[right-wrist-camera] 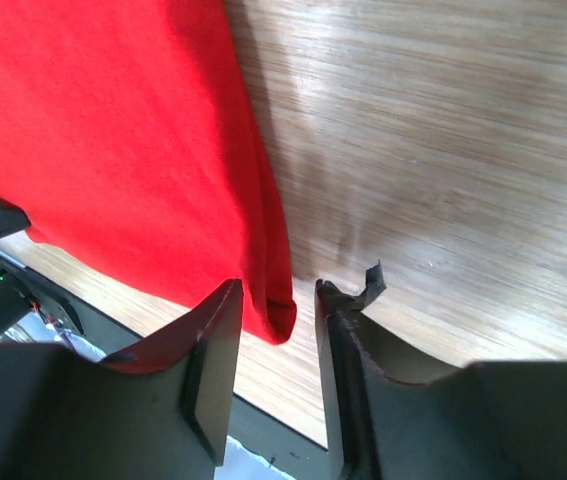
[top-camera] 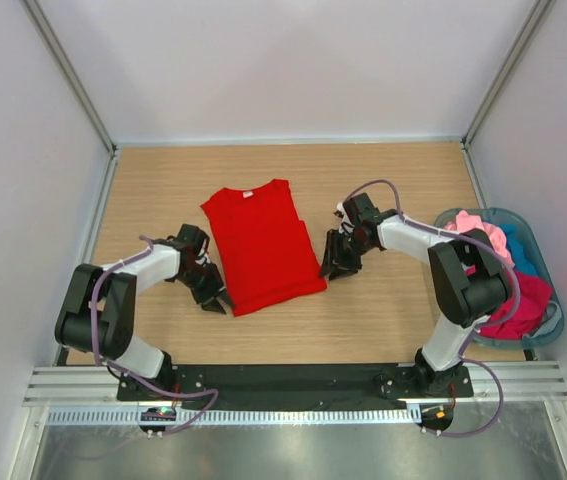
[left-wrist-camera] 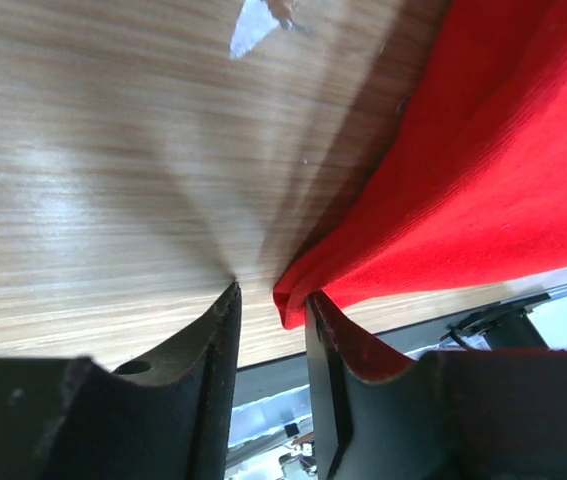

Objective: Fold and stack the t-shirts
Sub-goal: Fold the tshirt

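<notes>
Red t-shirt (left-wrist-camera: 493, 180) cloth shows in the gap of both sets of jaws. The left jaws stand spread. The shirt's bunched near-left corner sits between them, just beside one finger and clear of the other, so nothing is pinched. The right jaws are spread as well. The shirt's right edge, close to its near corner, lies in their gap, nearer the finger on the shirt's side. A small dark flap curls off the tip of the other finger.

Both sets of jaws are down at the wooden desk (top-camera: 393, 320). The left arm (top-camera: 148, 265) reaches in to the shirt's near-left corner, and the right arm (top-camera: 413, 238) reaches to its right edge.

The red t-shirt lies flat in the middle of the desk with its sleeves folded in, forming a long, slightly tilted rectangle. Its collar and small white label (top-camera: 247, 193) point toward the far side.

Well apart from it, at the desk's right edge beside the right arm, stands a translucent blue basket (top-camera: 555, 318). It holds a heap of a pink t-shirt (top-camera: 483, 232), a teal t-shirt (top-camera: 521, 252) and a crimson t-shirt (top-camera: 523, 300).
</notes>
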Controlling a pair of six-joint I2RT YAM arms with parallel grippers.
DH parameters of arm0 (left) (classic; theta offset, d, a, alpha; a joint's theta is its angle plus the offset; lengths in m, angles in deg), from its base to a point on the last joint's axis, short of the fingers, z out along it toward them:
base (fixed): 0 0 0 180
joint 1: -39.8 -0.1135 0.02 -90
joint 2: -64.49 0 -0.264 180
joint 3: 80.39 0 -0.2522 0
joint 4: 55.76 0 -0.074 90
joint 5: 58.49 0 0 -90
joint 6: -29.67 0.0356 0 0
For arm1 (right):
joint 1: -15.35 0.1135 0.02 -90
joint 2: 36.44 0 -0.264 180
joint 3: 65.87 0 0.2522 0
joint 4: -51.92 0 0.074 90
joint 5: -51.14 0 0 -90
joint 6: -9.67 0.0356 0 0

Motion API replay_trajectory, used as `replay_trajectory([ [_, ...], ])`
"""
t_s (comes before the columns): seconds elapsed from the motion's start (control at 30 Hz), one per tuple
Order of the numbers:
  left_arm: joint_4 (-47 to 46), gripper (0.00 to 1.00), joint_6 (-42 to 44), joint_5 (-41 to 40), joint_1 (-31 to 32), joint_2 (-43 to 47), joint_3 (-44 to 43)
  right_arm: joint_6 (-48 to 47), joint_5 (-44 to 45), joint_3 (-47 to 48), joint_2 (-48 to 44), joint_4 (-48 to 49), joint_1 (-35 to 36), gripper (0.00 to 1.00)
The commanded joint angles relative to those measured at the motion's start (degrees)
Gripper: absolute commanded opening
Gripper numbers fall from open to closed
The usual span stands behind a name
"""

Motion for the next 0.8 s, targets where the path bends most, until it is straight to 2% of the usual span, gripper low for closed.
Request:
replay_trajectory([
  [0.0,2.0,0.34,-0.8,0.0,0.7,2.2,-1.6,-0.6,0.8,3.9,-1.0,-4.1,0.0,0.43],
  [0.27,-1.3,0.35,-2.4,0.2,1.1,1.0,2.6,-0.8,-0.3,0.1,2.4,-3.0,0.0,0.42],
  [0.53,-1.8,0.31,-1.8,-2.3,1.4,-0.2,5.7,-1.2,2.0,-3.8,2.7,-0.9,0.1,0.32],
  [0.63,-1.3,0.30,-1.8,-2.8,1.4,0.6,4.9,-1.0,1.6,-3.1,2.6,-1.2,0.1,0.25],
  [0.77,1.6,0.33,-1.4,-3.9,1.4,3.0,1.8,0.0,0.2,-1.6,1.5,-1.6,0.1,0.27],
])
